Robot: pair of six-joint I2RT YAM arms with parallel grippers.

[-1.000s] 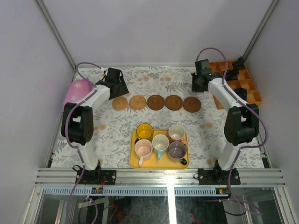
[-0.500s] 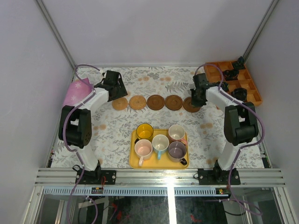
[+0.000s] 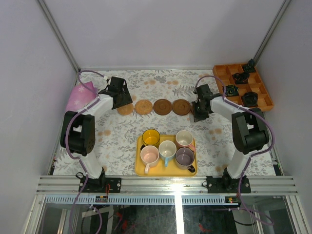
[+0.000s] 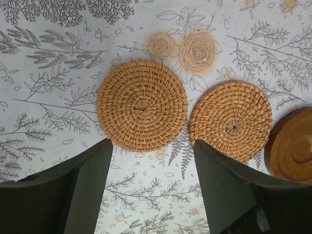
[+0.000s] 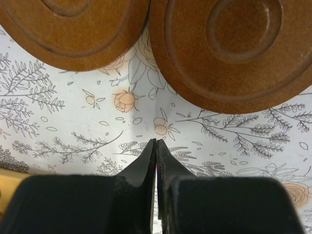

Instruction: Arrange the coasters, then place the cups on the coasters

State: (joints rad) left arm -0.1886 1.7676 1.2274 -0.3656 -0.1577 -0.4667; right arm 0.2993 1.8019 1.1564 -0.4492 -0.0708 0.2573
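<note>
Several round coasters lie in a row across the mat: woven tan ones (image 3: 144, 107) (image 4: 142, 105) (image 4: 230, 120) on the left, dark wooden ones (image 3: 162, 107) (image 3: 181, 107) (image 5: 234, 48) (image 5: 73, 29) to the right. My left gripper (image 3: 122, 100) (image 4: 152, 146) hovers open at the row's left end, just short of the tan coasters, with nothing between its fingers. My right gripper (image 3: 197, 111) (image 5: 156, 141) is shut and empty, pointing at the mat beside the two rightmost coasters and hiding the last one from above. Several cups (image 3: 167, 148) stand on the yellow tray (image 3: 139, 168).
An orange compartment tray (image 3: 262, 100) holding small black objects sits at the back right. A pink cloth (image 3: 78, 96) lies at the left edge by the left arm. White walls close in the mat on three sides.
The right arm came down and leftward from near the orange tray to the rightmost coaster, and its jaws closed. The left gripper shifted only slightly.
</note>
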